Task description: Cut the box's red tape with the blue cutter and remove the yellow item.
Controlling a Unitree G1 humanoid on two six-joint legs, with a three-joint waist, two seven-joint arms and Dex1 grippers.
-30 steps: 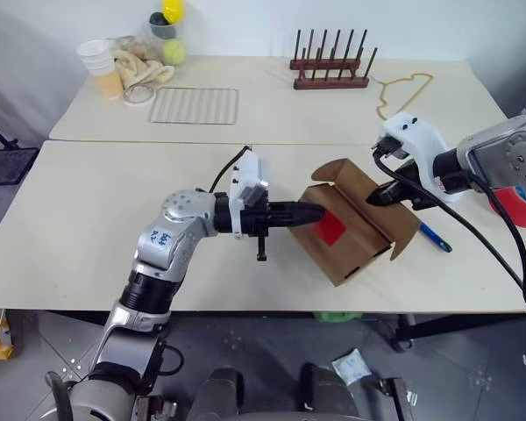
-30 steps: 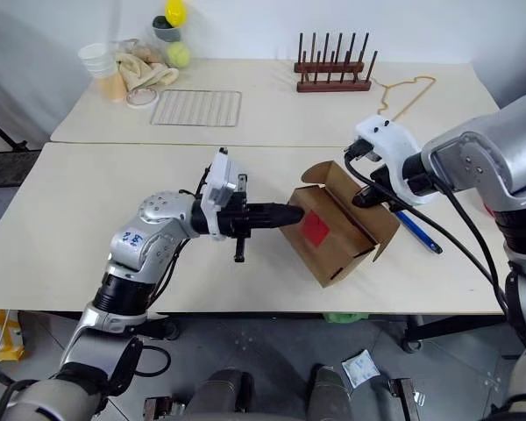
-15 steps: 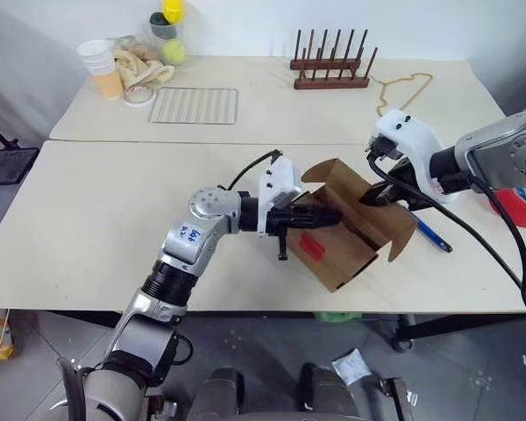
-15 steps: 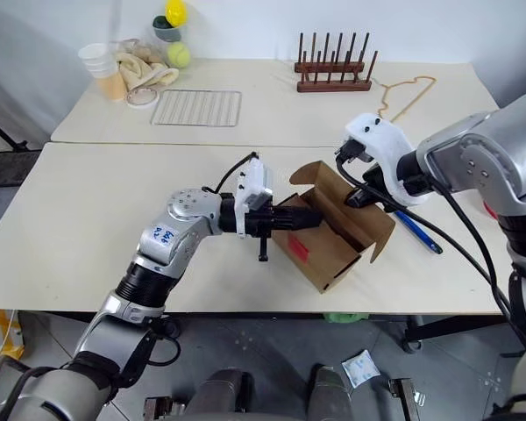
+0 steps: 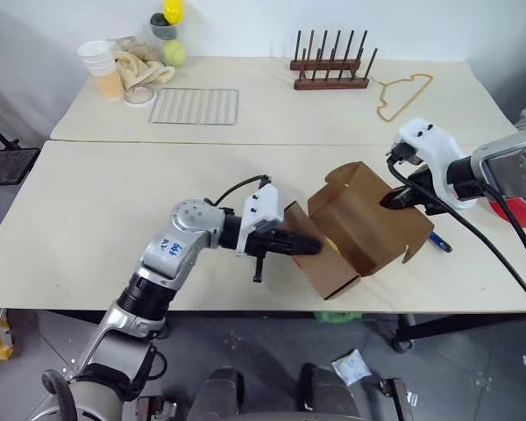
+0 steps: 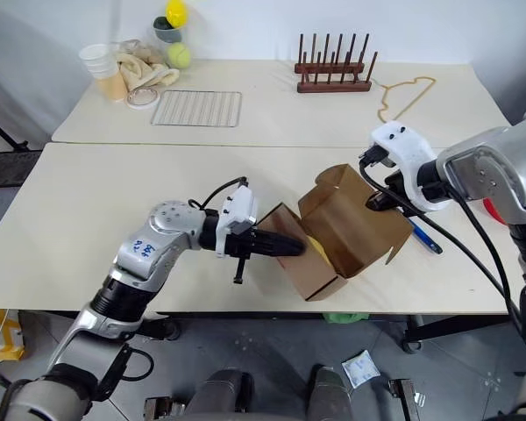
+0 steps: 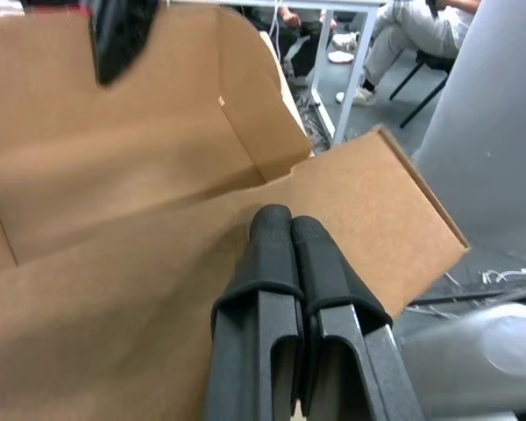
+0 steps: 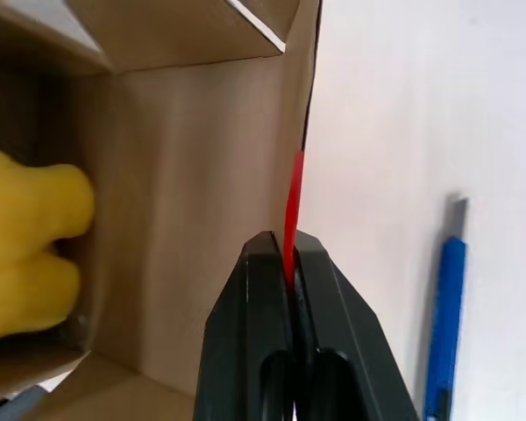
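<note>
The right end effector (image 8: 289,263) is clamped shut on the edge of a flap of the box (image 5: 368,230), right where the red tape (image 8: 291,210) shows as a thin strip along that edge. The left end effector (image 7: 287,230) is closed with nothing between its fingers; its tips press against the brown cardboard at the box's open end. From the head views, the box lies on its side near the front edge of the surface (image 5: 96,219), flaps spread. The yellow item (image 8: 31,254) sits deep inside, against the inner wall, and a sliver of it shows at the mouth beside the left fingertips. The blue cutter (image 8: 445,307) lies flat on the surface just beyond the box, on the right arm's side, in neither end effector.

The box looks already opened, so the step in hand seems to be getting the yellow item out. To do it well, the right grip should hold the flap firmly so the carton cannot slide or spin. The left end effector would need to open before going in, enter along the box's long axis, and close around the rounded body, not its narrow end, since a smooth rounded shape may squirt out of a shallow pinch. Pushing with closed fingers risks shoving the box off the front edge.
</note>
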